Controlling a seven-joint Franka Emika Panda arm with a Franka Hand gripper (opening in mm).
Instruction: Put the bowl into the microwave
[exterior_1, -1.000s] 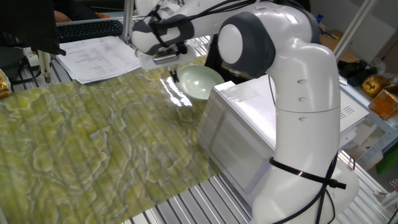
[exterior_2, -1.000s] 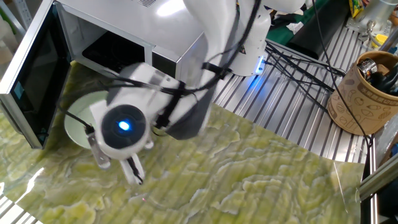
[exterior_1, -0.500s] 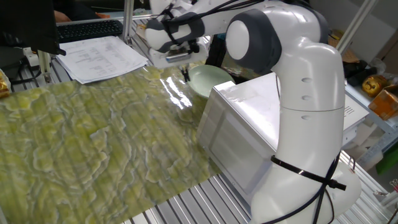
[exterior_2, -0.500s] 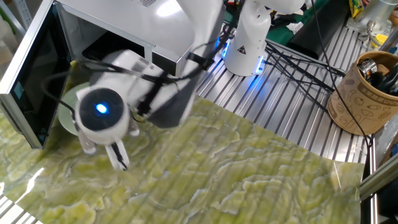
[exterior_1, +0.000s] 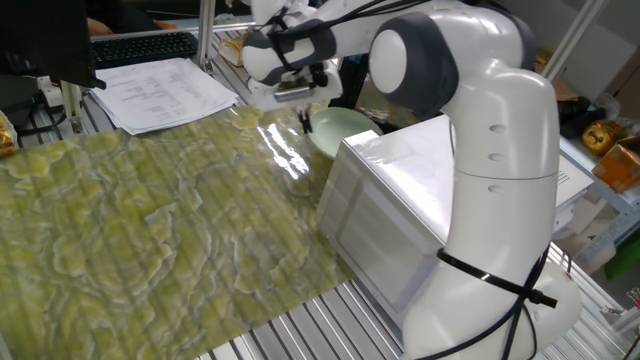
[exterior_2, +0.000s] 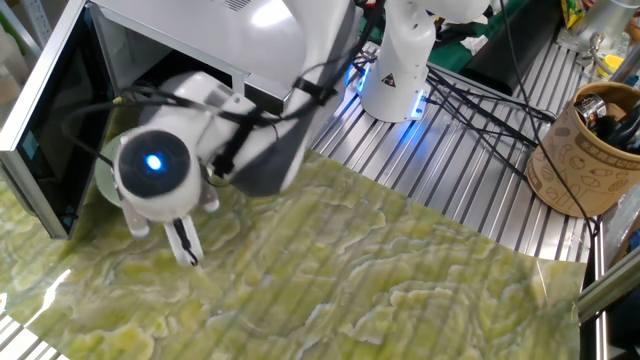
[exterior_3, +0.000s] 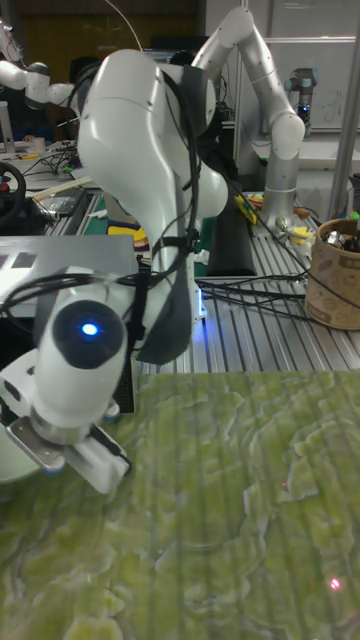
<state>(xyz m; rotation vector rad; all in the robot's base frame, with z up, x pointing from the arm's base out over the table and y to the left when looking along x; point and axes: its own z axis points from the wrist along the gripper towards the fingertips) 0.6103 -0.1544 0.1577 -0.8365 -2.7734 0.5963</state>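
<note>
The bowl (exterior_1: 338, 132) lies on the desk (exterior_1: 150, 230) at the mouth of the microwave (exterior_2: 200, 45), whose door stands open, probably so it can slide in. The hand (exterior_2: 182, 240) hangs just beside its rim, fingers close together and seemingly empty; the wrist hides part of the bowl, so contact is unclear.

Two high oblique views from opposite sides — one low, close, frontal — green mat (exterior_1: 150, 220) shared.
</note>
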